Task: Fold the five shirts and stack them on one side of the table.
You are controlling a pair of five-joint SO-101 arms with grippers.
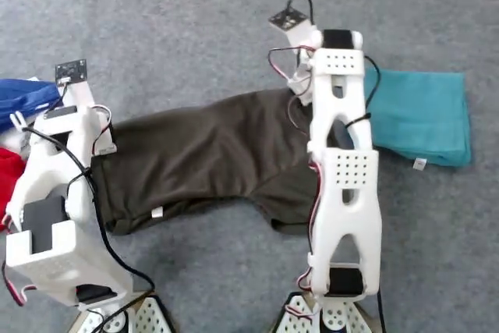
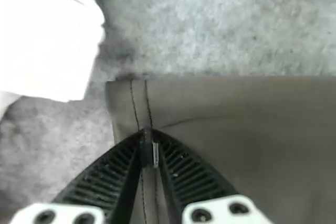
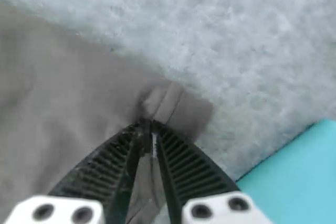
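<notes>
a soft dark shirt (image 1: 210, 154) sprawls over the fuzzy grey table (image 1: 195, 37). the left gripper (image 2: 148, 148) clamps its stitched hem; the right gripper (image 3: 149, 135) pinches another edge near a folded teal shirt (image 1: 421, 115).

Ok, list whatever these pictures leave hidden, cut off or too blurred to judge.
1. High view: the blue shirt and red shirt are cut by the frame edge and partly behind the left arm; folded or not is unclear.
2. High view: the right arm covers part of the dark shirt.
3. Left wrist view: the white cloth is blurred and cut off.
4. Right wrist view: the teal shirt is cut off bar one corner.
</notes>
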